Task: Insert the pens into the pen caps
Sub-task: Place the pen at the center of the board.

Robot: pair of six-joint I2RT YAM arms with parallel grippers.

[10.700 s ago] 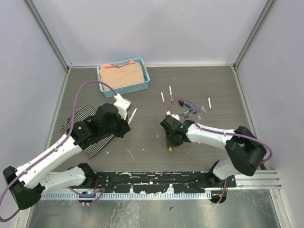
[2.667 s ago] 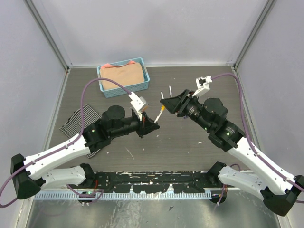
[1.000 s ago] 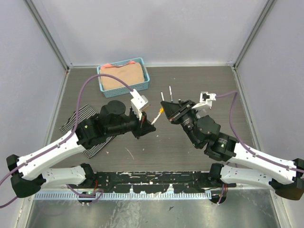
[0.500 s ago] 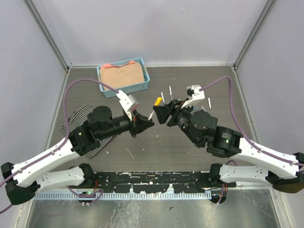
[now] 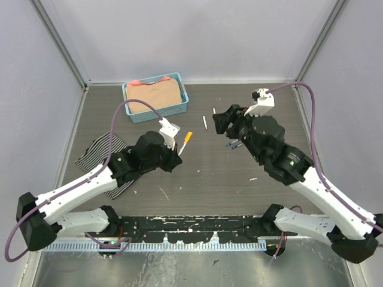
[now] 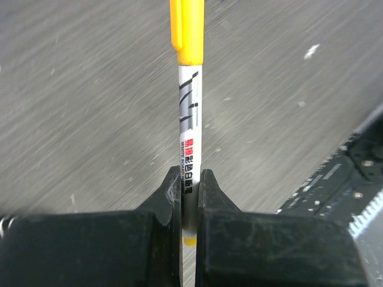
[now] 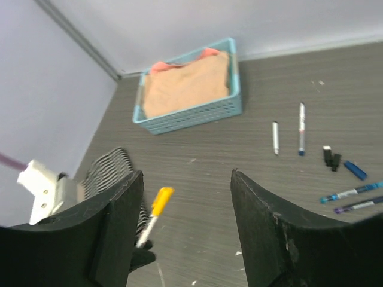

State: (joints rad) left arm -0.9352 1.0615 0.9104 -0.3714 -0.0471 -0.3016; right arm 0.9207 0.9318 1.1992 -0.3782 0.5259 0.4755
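White pen w/ yellow cap, blue basket, blk/wht striped cloth, grey table.

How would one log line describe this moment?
left gripper: shut on pen | right gripper: open, empty | yellow cap: on pen

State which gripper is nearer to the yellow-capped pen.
Left. The left gripper is shut on the yellow-capped pen; the right gripper stands open, apart from it on its right.

Pen barrel: red Chinese characters, then small print "WHITE BOARD", rest hidden.
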